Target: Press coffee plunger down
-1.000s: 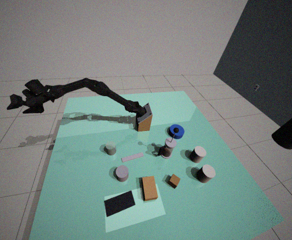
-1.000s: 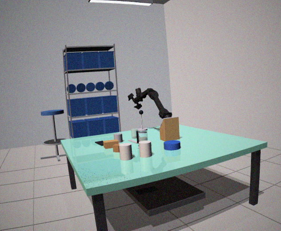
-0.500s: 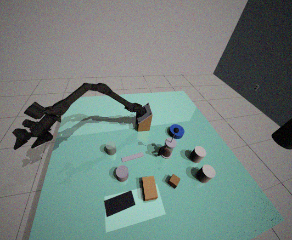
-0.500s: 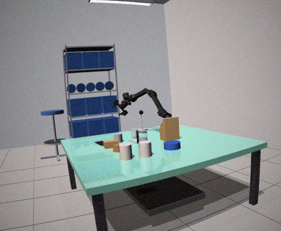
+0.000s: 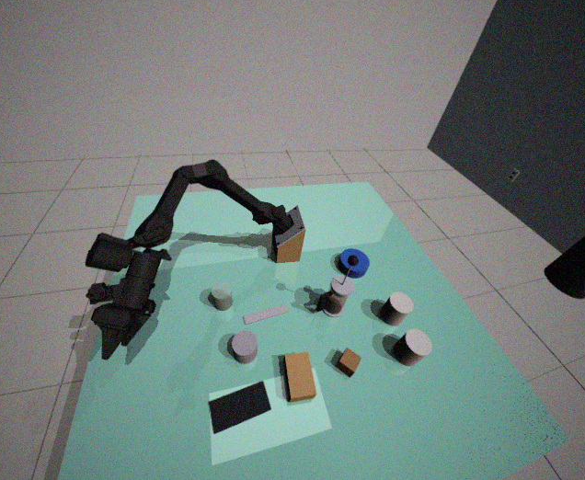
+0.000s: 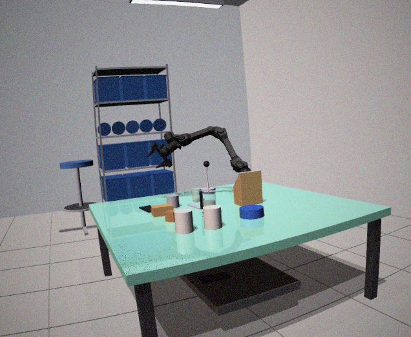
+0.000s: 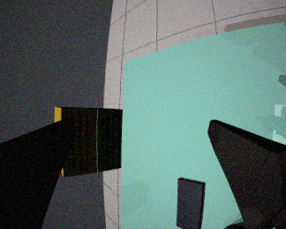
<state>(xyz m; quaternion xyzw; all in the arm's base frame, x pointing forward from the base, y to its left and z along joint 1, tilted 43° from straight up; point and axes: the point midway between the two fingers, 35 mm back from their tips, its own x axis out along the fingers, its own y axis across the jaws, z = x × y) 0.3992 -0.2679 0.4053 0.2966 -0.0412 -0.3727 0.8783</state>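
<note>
The coffee press (image 5: 335, 302) (image 6: 209, 198) stands upright on the table, with a pale lid and a dark side handle (image 5: 321, 302) (image 6: 201, 199). Its black plunger knob (image 5: 352, 260) (image 6: 206, 163) is high above the lid on a thin rod. My gripper (image 5: 116, 349) (image 6: 152, 161) (image 7: 143, 126) is open and empty. It is well away from the press, in the air near the table's left edge in the top view. The press does not show in the wrist view.
A blue disc (image 5: 354, 264) (image 6: 251, 212) and a tall wooden block (image 5: 288, 247) (image 6: 249, 188) are near the press. Two pale cylinders (image 5: 397, 309) (image 5: 413, 347), a grey cylinder (image 5: 244, 347), a greenish cylinder (image 5: 222, 297), a flat bar (image 5: 265, 314) and orange blocks (image 5: 299, 376) (image 5: 349, 362) stand or lie around it.
</note>
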